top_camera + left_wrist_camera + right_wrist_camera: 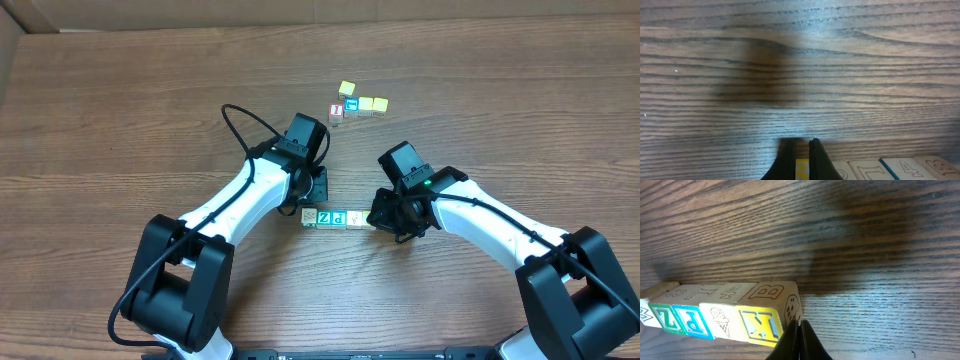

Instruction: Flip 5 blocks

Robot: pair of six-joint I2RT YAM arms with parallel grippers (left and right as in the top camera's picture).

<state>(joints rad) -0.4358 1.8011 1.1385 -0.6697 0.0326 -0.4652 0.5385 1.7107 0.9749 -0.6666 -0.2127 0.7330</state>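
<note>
Overhead: five blocks (337, 218) in a row between left gripper (800, 150) and right gripper (799, 330), both clenched; flips unclear, probably all left.

Robotics lab bench, I'd say.
I see a wood-grain worktop (120, 130) with two white robot arms (235, 200) reaching over it.

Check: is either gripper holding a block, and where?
Neither. The left gripper and right gripper are both shut, tips at opposite ends of the block row.
</note>
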